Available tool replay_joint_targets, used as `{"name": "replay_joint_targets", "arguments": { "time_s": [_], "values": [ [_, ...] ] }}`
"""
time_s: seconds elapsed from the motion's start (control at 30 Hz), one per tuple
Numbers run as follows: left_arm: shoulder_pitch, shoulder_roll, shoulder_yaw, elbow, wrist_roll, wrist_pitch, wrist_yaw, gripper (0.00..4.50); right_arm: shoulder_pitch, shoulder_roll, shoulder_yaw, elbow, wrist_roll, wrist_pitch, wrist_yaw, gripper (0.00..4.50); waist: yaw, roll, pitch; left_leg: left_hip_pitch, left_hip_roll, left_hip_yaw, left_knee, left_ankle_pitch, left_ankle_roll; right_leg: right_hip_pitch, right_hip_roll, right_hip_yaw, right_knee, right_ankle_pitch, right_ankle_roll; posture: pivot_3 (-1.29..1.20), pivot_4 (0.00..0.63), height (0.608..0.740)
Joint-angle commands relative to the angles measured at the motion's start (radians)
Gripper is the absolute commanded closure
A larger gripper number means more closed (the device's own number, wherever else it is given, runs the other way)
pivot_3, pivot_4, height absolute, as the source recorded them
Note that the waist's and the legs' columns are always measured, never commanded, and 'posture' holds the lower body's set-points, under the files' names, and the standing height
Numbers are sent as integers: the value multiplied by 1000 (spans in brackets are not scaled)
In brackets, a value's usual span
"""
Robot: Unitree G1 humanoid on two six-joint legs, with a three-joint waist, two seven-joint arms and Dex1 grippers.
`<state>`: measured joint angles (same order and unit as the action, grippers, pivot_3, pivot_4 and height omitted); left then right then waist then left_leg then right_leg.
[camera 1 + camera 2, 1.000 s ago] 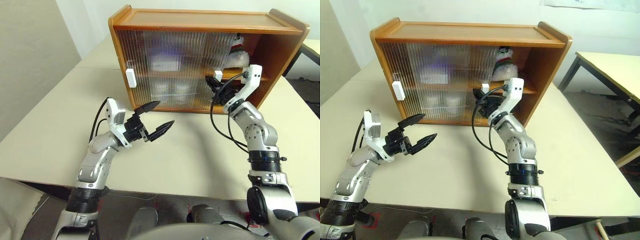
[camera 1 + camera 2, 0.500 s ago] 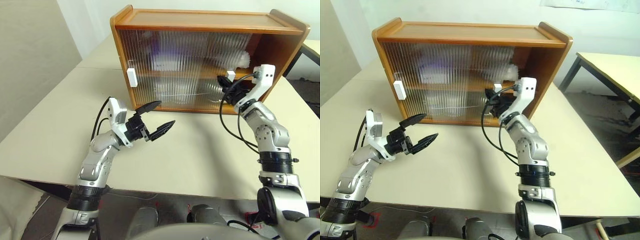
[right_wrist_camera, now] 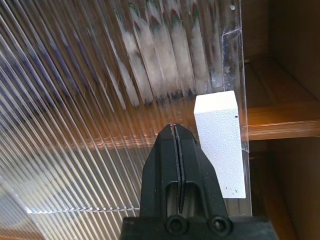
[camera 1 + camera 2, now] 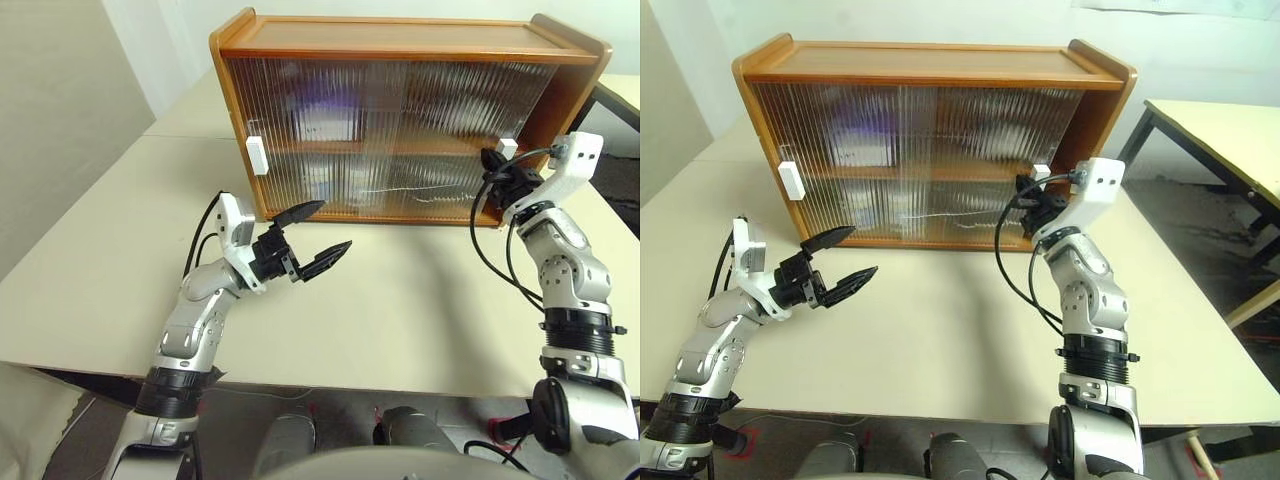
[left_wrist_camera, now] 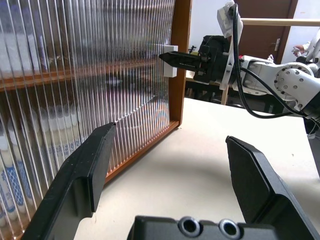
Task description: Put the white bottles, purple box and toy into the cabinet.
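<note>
The wooden cabinet [image 4: 400, 40] stands at the back of the table, its ribbed sliding doors drawn across almost the whole front. My right gripper [image 4: 490, 158] is shut, its tip pressed against the left side of the right door's white handle [image 3: 220, 142]. A narrow strip of the inside shows past that door's edge. The toy [image 3: 165, 45] is a red, green and white smear behind the ribs. A lilac blur on the upper shelf is the purple box [image 4: 325, 108]. Blue-and-white smears low down are the white bottles [image 5: 10, 175]. My left gripper [image 4: 333, 225] hovers open and empty over the table.
The cream table [image 4: 400, 310] runs wide in front of the cabinet, its front edge close to me. The left door's white handle [image 4: 258, 155] sits near the cabinet's left side. A second table [image 4: 1220, 130] stands off to the right.
My right gripper has moved right with the handle, sliding the right door across the open section. The toy now sits behind the ribbed door. The left arm has not moved.
</note>
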<state>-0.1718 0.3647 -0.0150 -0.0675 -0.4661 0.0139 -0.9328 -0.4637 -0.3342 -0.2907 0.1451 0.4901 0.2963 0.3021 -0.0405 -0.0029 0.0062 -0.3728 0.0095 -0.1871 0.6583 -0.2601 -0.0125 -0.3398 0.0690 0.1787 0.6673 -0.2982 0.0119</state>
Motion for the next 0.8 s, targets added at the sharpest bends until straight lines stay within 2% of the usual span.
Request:
{"name": "replay_joint_targets", "arguments": {
  "time_s": [0.03,0.23,0.47,0.67,0.77,0.8],
  "values": [
    [-7,0,-3,16,6,-6,-8,0,3,-33,-63,31,-50,-41,-72,4446,1,0,0,0,0,0,0,0,0,0,0,0,0,0,0,-82,0,740],
    [-1,-3,-3,13,5,-4,-9,0,11,-37,-96,29,-87,-115,-132,4446,-4,0,0,-3,0,-1,0,0,0,-2,-5,1,-1,1,1,-84,0,740],
    [5,-4,-2,5,2,0,-7,0,13,-41,-87,18,-82,-106,-115,4446,-5,1,0,-9,-3,1,0,2,3,-7,-11,-1,-1,2,4,-82,0,740],
    [27,5,6,-7,2,2,-2,0,34,-10,-37,-48,-38,-90,-28,4446,-10,1,0,-12,-5,2,0,6,9,-6,-15,2,-1,2,12,-74,0,740],
    [54,17,24,-18,-3,-3,2,0,61,8,5,-104,-56,-113,12,4446,-14,1,0,-11,-5,2,-2,6,9,-6,-14,1,-1,2,11,-65,4,740],
    [63,21,33,-20,-6,-7,4,0,68,11,17,-116,-56,-129,40,4286,-16,1,0,-11,-5,3,-3,6,9,-6,-14,1,-1,2,10,-65,4,740]
  ]
}}
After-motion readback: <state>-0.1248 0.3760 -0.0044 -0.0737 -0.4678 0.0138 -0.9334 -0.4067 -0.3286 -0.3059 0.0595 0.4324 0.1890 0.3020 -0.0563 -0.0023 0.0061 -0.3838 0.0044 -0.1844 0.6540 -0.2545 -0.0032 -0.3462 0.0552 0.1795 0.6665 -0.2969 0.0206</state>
